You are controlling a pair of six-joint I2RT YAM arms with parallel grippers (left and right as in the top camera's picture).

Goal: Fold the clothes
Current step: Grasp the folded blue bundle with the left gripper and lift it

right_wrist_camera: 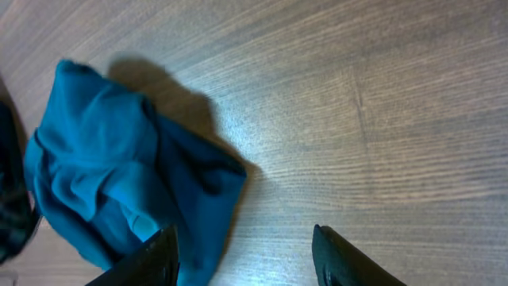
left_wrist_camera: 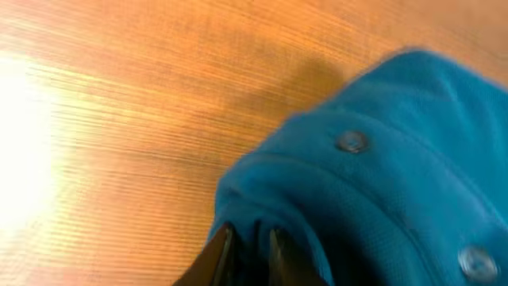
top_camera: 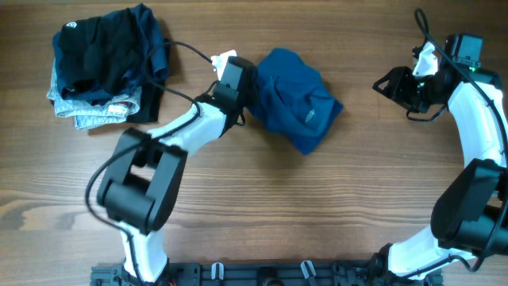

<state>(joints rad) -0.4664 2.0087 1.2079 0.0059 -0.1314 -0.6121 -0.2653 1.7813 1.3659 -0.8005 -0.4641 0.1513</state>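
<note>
The clothes (top_camera: pixel 298 99) are a crumpled teal-blue heap on the wooden table, just right of centre at the back. My left gripper (top_camera: pixel 244 86) presses into the heap's left edge. In the left wrist view its jaws (left_wrist_camera: pixel 250 242) stand a narrow gap apart with a fold of the teal fabric (left_wrist_camera: pixel 397 159) pinched between them; two small buttons (left_wrist_camera: pixel 352 141) show on the cloth. My right gripper (top_camera: pixel 394 83) hovers at the far right, away from the heap. Its fingers (right_wrist_camera: pixel 246 258) are wide open over bare wood, the clothes (right_wrist_camera: pixel 103 175) lying to their left.
A stack of other garments sits at the back left: a black one (top_camera: pixel 103 52) on top, light denim (top_camera: pixel 87 111) beneath. A black cable (top_camera: pixel 186 48) runs past that stack to the left wrist. Bare wood (top_camera: pixel 317 206) lies in front of the heap.
</note>
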